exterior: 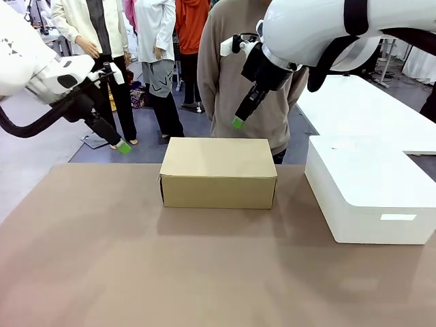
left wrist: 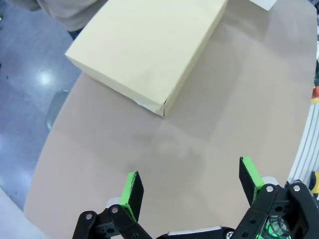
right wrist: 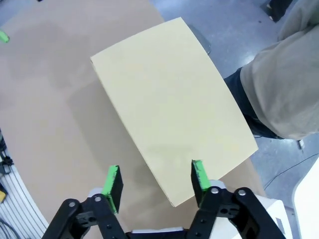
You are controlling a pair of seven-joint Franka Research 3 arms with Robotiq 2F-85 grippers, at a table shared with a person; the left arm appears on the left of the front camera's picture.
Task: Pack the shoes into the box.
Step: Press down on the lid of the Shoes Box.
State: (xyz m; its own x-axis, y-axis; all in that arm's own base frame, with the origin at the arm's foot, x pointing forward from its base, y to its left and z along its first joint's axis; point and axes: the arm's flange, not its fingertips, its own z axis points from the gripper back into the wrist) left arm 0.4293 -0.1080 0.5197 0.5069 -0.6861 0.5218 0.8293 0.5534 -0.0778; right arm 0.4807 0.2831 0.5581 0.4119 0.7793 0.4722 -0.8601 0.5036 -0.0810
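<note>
Hovering above bench [exterior: 102,272]: left claw [left wrist: 189,186], fingers spread wide, empty; right claw [right wrist: 155,181], fingers apart, empty, over box [exterior: 218,172]. Box: tan cardboard, lid shut, mid-bench at far edge. Alongside: white box [exterior: 368,191], right. Behind: person [exterior: 238,75], standing close.

The left gripper [left wrist: 190,186] is hovering with jaws spread above the brown table [left wrist: 234,99], near the closed cardboard shoebox [left wrist: 149,47].
</note>
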